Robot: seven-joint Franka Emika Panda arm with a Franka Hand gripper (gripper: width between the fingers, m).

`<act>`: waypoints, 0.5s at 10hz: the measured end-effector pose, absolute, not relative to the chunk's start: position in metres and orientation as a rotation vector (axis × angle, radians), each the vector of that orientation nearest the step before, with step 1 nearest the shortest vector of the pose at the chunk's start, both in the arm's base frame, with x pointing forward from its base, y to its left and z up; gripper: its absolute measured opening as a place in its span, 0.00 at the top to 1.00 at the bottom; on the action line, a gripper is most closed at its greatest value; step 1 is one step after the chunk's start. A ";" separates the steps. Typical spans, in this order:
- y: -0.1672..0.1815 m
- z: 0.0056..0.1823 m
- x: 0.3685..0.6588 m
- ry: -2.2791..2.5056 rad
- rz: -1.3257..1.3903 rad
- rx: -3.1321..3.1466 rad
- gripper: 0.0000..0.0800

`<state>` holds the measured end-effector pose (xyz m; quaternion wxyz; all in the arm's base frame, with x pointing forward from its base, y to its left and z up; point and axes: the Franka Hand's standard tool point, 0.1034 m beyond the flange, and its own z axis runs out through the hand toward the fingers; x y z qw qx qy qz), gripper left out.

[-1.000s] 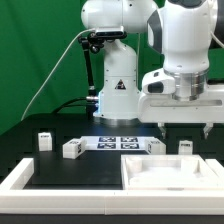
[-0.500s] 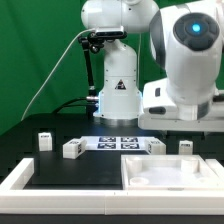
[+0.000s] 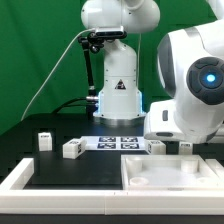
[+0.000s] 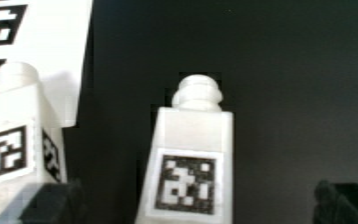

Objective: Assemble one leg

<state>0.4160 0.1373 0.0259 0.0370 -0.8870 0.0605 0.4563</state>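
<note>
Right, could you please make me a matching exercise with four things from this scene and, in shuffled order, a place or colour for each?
Things:
1. marker board
2. square panel
3. backdrop
4. leg in the wrist view

Places or colours:
A. green
B. lined up between the open pincer's fingertips, untouched
C. front of the table, exterior view's right
D. flat mid-table, carrying several tags

Pairs: 1-D, 2-C, 3-A, 4-B.
</note>
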 end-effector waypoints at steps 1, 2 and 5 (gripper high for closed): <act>0.139 0.022 0.414 0.182 1.393 -2.729 0.19; 0.141 0.019 0.412 0.179 1.388 -2.735 0.19; 0.136 0.013 0.410 0.166 1.373 -2.735 0.19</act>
